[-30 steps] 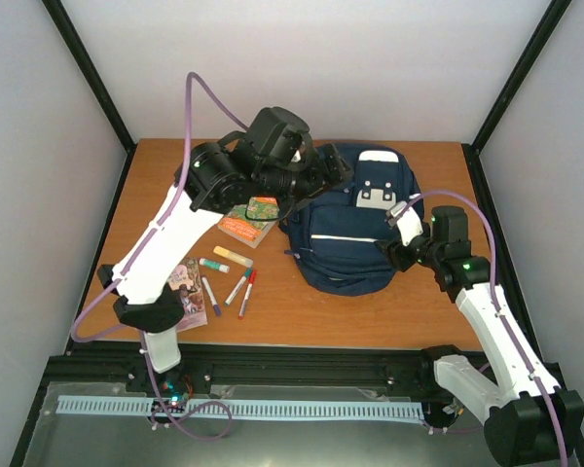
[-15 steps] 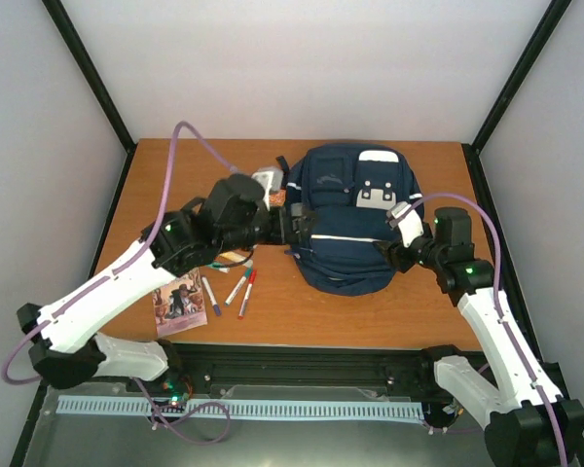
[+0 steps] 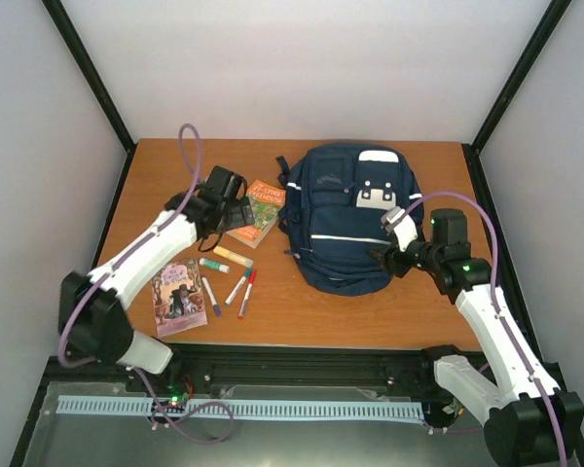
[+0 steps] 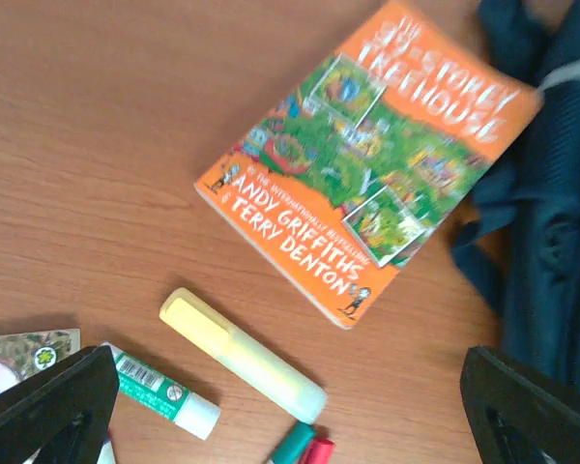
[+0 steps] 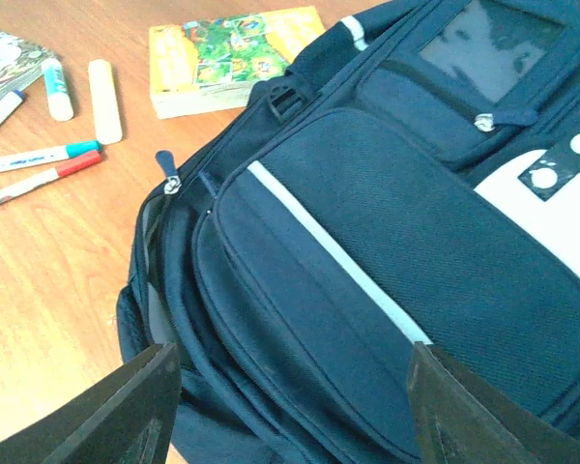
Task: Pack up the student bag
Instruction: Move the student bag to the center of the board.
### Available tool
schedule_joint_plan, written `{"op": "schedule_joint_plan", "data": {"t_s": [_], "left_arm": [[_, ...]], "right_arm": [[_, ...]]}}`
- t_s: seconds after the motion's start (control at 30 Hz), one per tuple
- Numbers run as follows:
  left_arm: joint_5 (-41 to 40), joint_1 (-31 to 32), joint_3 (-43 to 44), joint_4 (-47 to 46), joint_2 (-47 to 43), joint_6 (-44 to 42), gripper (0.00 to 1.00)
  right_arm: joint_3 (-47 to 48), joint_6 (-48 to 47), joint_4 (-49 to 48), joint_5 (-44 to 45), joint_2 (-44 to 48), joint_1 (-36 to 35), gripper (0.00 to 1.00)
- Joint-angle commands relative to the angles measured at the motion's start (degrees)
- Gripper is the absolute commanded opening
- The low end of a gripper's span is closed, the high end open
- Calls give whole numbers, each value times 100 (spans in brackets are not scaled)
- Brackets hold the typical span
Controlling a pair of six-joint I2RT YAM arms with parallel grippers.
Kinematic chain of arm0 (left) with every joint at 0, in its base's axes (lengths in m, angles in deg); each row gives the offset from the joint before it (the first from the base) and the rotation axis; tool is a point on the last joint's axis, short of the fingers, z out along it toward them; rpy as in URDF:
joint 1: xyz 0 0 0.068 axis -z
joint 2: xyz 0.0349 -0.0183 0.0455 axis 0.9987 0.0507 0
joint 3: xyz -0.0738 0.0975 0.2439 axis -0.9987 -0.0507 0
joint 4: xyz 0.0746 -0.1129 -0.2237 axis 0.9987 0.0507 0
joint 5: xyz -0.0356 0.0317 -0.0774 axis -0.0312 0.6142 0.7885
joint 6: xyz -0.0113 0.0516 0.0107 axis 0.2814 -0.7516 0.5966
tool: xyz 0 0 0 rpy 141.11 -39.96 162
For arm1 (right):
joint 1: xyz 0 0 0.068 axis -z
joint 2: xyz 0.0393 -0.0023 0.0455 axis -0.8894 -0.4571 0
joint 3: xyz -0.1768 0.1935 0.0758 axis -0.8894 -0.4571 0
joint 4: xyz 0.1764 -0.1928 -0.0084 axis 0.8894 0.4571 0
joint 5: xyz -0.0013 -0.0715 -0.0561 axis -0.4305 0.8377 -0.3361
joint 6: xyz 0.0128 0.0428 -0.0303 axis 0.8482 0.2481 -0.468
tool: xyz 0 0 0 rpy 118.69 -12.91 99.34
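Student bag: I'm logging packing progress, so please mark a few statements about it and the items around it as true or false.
1. The orange book lies on the table beside the student bag. True.
2. The left gripper holds the yellow highlighter. False: it is open and empty; the highlighter lies on the table.
3. The right gripper is at the student bag. True.
4. The second book is inside the bag. False: it lies on the table, left of the pens.
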Motion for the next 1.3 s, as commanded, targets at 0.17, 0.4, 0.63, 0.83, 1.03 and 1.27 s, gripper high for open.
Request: {"op": "schedule_joint_plan", "data": {"t_s": [0.17,0.4,0.63,0.83,1.03,1.27], "left_arm": [[1906,-416,1202,-981,2088,-1247,72],[2165,-416,3926,-193,4476,-1059,42],[3100,-389,5555,-84,5937,-642,13],[3447,151,5749,-564,6109,-760,9],[3587,462,6492,-225,6526,-823,13],[2673,211,5825,409,5612,-1308,56]], "right_arm": [[235,-55,278,-666,-865,-23,62],[148,-111,245,-548,-731,-47,61],[146,-128,254,-409,-755,-47,61],[158,-137,248,-433,-866,-47,61],[177,-137,256,-383,-959,-47,61],[151,-143,217,-270,-825,-47,61]]}}
